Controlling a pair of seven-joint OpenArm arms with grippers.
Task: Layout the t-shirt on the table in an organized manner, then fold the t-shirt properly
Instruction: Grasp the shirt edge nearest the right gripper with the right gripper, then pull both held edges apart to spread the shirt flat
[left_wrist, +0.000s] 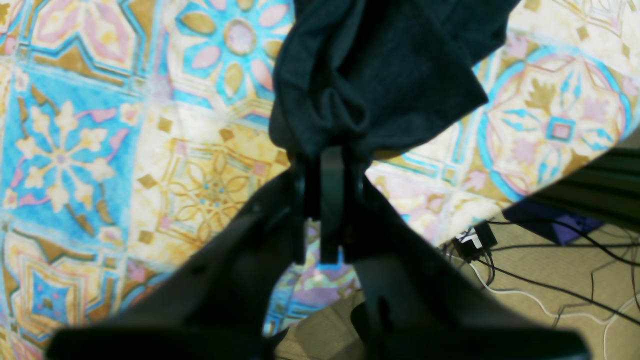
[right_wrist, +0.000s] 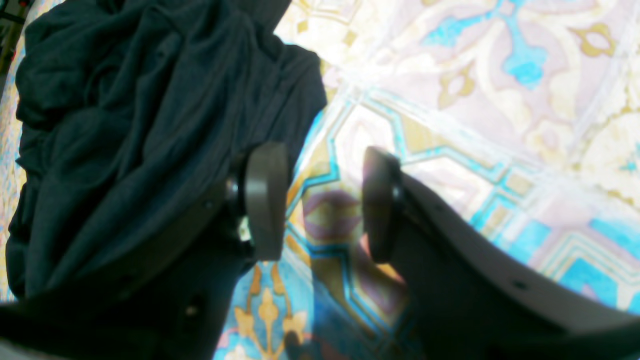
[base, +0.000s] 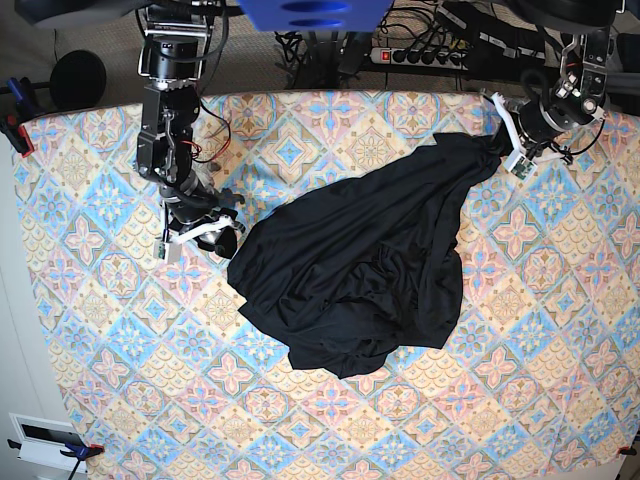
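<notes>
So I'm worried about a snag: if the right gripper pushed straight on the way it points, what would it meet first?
Probably bare table: the right gripper is open, the t-shirt just beside one finger.

View: right wrist cam, looking down past own fingers.
Right gripper (right_wrist: 320, 200): jaws apart, nothing btwn pads, only cloth pattern in the gap.
Pads (right_wrist: 265, 200): round, dark grey.
T-shirt (right_wrist: 150, 125): black, rumpled, fills left side; edge beside/behind left finger, contact unclear.
Table (right_wrist: 475, 100): pastel tile pattern, right side bare.
</notes>
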